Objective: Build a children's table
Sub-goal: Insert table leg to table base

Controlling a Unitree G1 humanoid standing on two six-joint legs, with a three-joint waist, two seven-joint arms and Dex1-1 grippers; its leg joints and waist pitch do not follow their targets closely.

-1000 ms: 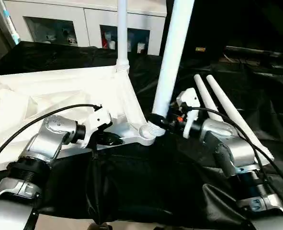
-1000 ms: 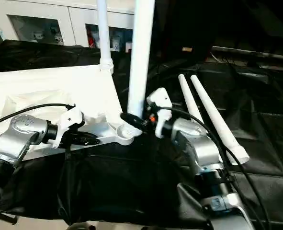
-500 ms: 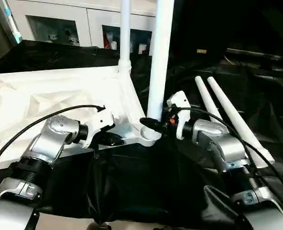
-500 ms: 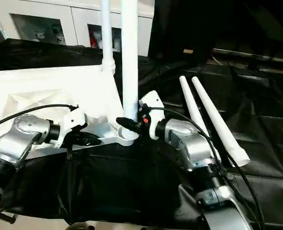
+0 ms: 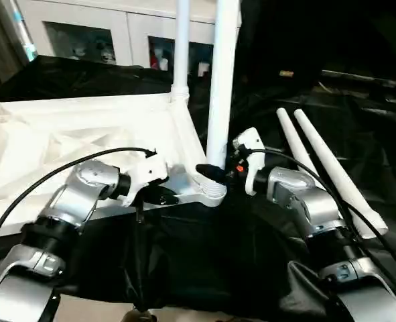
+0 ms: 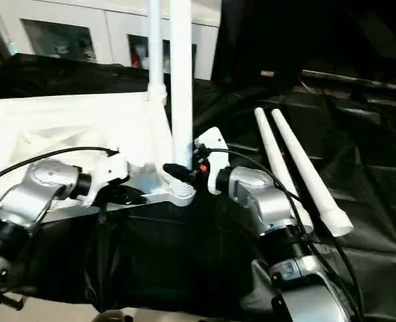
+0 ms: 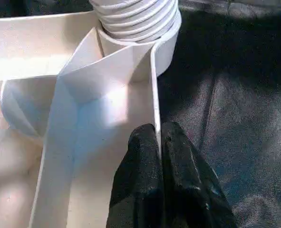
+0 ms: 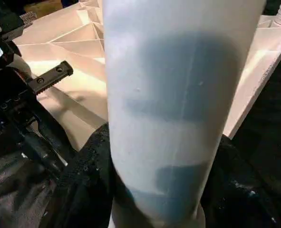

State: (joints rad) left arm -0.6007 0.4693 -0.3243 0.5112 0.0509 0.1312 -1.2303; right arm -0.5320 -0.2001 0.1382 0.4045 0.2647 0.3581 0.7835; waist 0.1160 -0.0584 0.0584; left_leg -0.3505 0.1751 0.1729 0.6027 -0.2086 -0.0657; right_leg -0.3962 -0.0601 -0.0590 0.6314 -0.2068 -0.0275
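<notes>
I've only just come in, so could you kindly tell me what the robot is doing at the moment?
It is assembling a white children's table. The table top lies underside up on the black-draped work table. The right gripper holds a leg upright in the near corner socket, while the left gripper pinches the top's edge beside it. Another leg already stands in the far corner, and two spare legs lie to the right.

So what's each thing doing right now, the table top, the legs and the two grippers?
Table top: upside down on the black-draped table, ribbed side up.
Far corner leg: upright in its socket.
Near corner leg: upright at the near socket.
Two spare legs: lying side by side on the cloth.
Left gripper: shut on the table top's edge wall.
Right gripper: shut on the near corner leg's base.
</notes>
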